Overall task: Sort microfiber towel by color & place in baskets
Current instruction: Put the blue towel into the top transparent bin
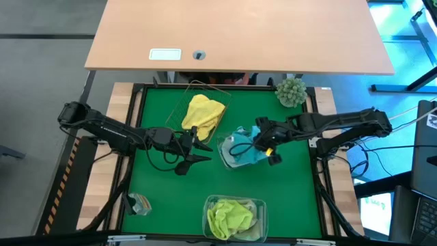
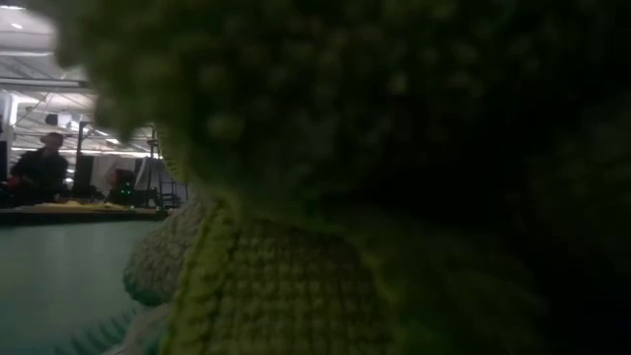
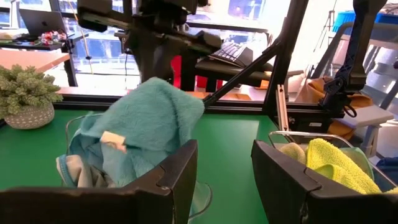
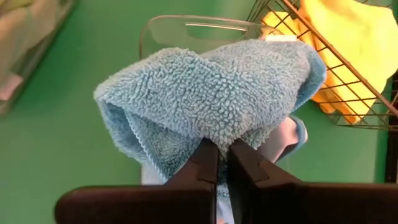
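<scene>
A: Where is the teal towel (image 4: 211,99)?

B: Pinched in the right pincer (image 4: 222,158), its fingers pressed together on a fold. It hangs over the clear tub (image 1: 232,152) near the middle of the green worktop (image 1: 164,198), draping onto the cloth already inside.

A: What could go wrong?

B: My guess: the towel bulges past the tub's rim, so a release here might leave a corner hanging outside. The pile inside may also lift out if the fibres cling when the pincer rises.

A: And the left arm?

B: The left pincer (image 1: 194,145) sits at the tub's nine o'clock, fingers spread and holding nothing. It's clear of the right arm's retreat.

A: The other colours?

B: The yellow towel (image 1: 203,113) lies in the wire basket (image 1: 193,87) at eleven o'clock from the tub. The lime towel (image 1: 231,216) fills the second tub (image 1: 261,205) at six o'clock. A potted plant (image 1: 291,91) stands at two o'clock, clear of everything.
</scene>
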`<state>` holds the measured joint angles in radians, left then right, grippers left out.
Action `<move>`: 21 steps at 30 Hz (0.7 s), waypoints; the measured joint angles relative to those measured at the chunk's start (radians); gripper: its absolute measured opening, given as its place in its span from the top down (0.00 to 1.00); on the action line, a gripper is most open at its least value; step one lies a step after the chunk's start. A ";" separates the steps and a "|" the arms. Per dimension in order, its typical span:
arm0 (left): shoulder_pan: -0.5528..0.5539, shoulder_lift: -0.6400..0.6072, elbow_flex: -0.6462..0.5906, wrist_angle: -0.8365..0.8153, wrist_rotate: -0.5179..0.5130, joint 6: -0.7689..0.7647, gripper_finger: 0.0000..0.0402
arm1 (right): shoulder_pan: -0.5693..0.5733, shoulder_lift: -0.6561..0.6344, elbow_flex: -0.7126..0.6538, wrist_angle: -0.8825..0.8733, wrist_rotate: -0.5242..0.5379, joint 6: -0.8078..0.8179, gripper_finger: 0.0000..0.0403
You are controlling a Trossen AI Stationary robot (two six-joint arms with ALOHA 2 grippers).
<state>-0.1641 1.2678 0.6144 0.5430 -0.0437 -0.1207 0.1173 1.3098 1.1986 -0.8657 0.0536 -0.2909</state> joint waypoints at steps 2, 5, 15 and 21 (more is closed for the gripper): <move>0.000 0.000 0.000 0.000 0.000 0.000 0.63 | 0.000 0.002 -0.025 0.041 0.015 -0.005 0.97; 0.000 0.000 0.000 0.000 0.000 0.000 0.63 | 0.000 0.006 -0.083 0.124 0.018 -0.006 0.97; 0.000 0.000 0.000 0.000 0.000 0.000 0.63 | -0.039 0.005 -0.336 0.434 0.168 0.000 0.97; 0.000 0.000 0.000 0.000 0.000 0.000 0.63 | -0.107 0.005 -0.479 0.538 0.063 0.026 0.97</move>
<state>-0.1640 1.2678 0.6144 0.5430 -0.0440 -0.1204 0.0107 1.3148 0.7194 -0.3277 0.1170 -0.2647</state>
